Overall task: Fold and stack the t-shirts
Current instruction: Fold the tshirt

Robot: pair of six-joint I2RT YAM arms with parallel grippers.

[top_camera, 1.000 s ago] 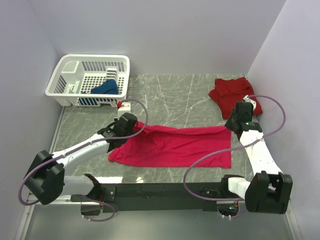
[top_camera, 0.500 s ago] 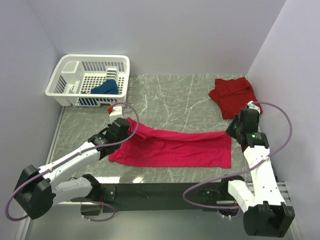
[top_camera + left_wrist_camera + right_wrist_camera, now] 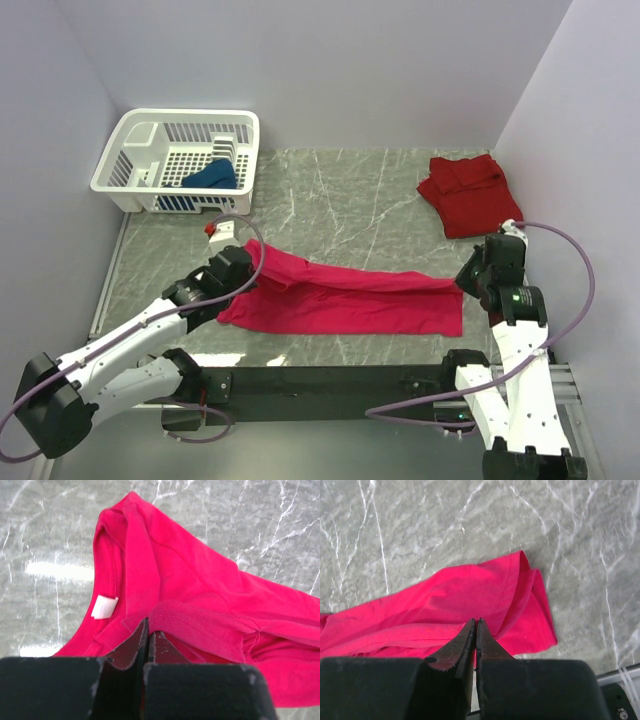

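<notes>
Top view, magenta shirt (image 3: 350, 300): spread lengthwise across the near middle of the table (image 3: 350, 190), its far edge gathered into a long, rumpled fold.
Left gripper (image 3: 148, 630): jaws pressed together, pinching a doubled hem at the shirt's left end, just beside the collar and its white label (image 3: 104, 606).
Right gripper (image 3: 475, 627): jaws closed tight, nipping the shirt's folded edge at the right end, near the corner.
Red shirt (image 3: 465, 190): folded at the far right of the table, well apart from the magenta one.
Blue shirt (image 3: 212, 176): crumpled inside the basket (image 3: 150, 140).
Basket: white lattice, at the far left corner.
</notes>
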